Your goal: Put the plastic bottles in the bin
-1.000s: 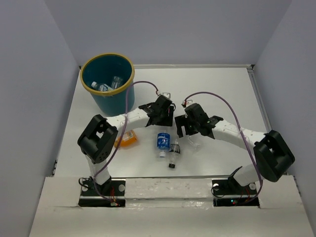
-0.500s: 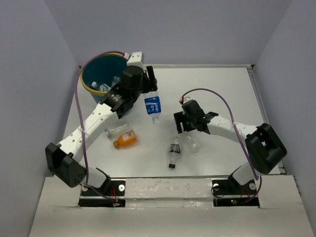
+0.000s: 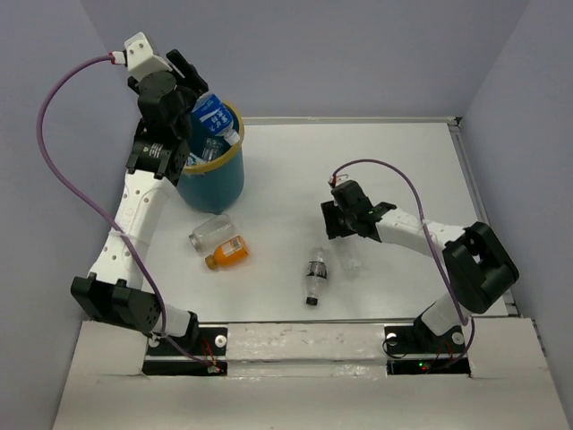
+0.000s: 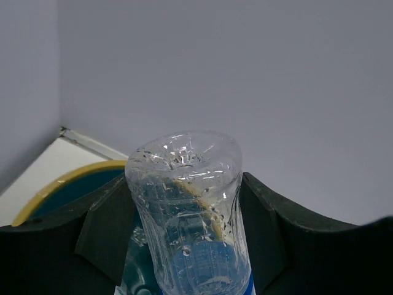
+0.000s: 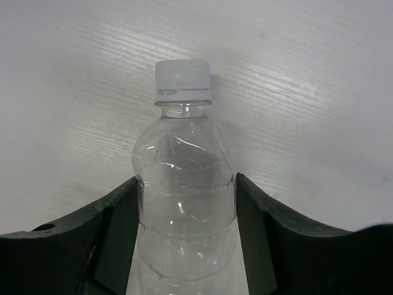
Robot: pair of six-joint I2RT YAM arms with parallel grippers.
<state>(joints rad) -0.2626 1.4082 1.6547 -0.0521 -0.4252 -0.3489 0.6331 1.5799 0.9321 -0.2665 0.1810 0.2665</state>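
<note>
You can read nothing here: the print on the blue label is blurred, and the dark marks under the white cap are too small.

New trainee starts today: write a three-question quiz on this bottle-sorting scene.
1. True or false: the left claw holds the blue-label bottle above the bin.
2. How many bottles lie on the table?
3. The right claw's fingers flank: A) the bin, B) the clear white-capped bottle, C) the blue-label bottle.
Key: 1 true; 2 four; 3 B.
</note>
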